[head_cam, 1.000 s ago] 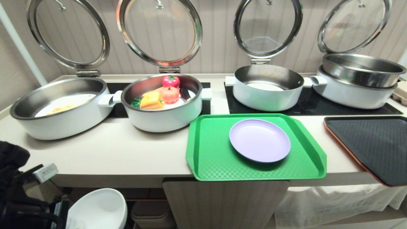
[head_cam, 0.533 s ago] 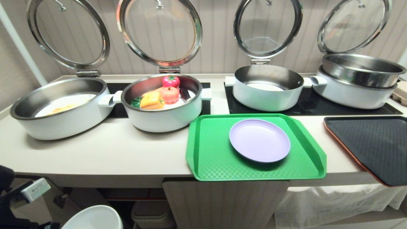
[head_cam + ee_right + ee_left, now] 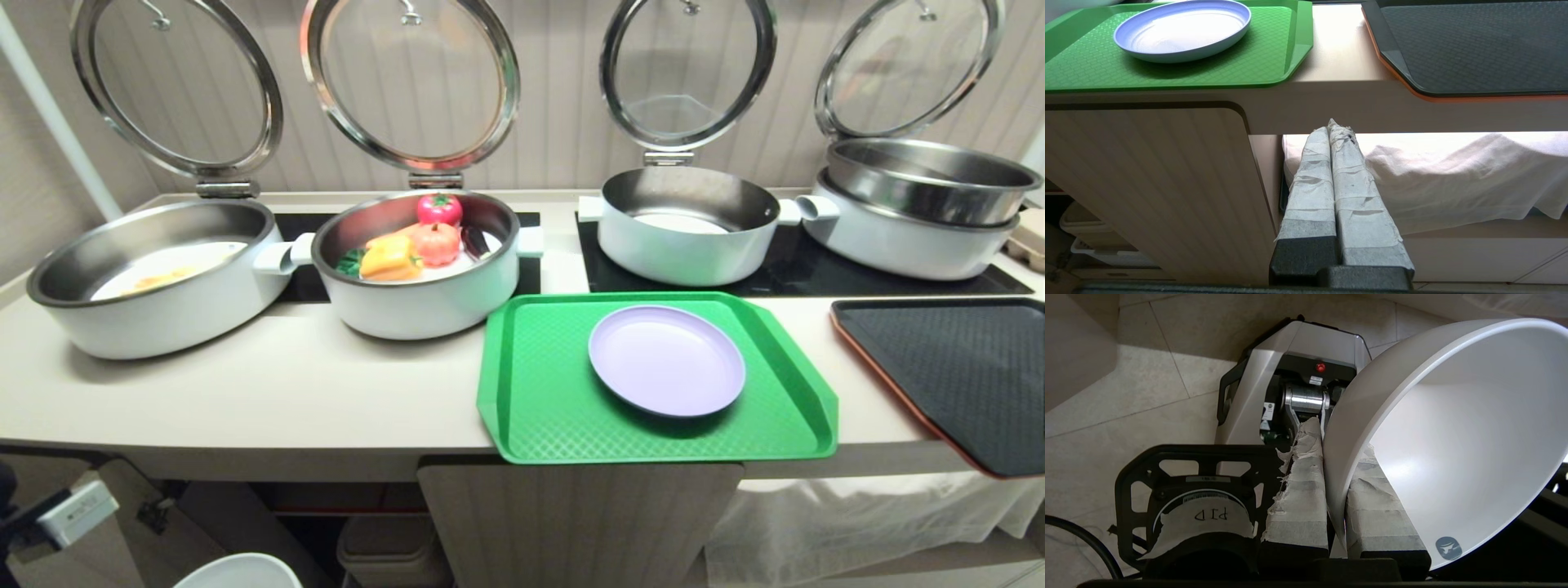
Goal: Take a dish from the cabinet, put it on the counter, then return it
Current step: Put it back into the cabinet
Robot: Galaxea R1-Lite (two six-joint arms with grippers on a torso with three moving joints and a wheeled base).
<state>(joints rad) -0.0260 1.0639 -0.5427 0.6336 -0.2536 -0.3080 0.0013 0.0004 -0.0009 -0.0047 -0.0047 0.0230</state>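
left tool (image 3: 1336, 473) | clamps rim | white dish (image 3: 1453, 437) | below counter (image 3: 245, 400)

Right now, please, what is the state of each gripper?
Left gripper: closed on the rim of the white bowl.
Right gripper: closed, holding nothing.

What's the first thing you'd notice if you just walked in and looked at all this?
Probably the bright green tray at the counter's front edge, with a lilac plate on it. Behind it stand four big white pots with their glass lids tipped up; the second pot from the left holds colourful toy vegetables. Low at the left, the left hand pinches the rim of a white bowl.
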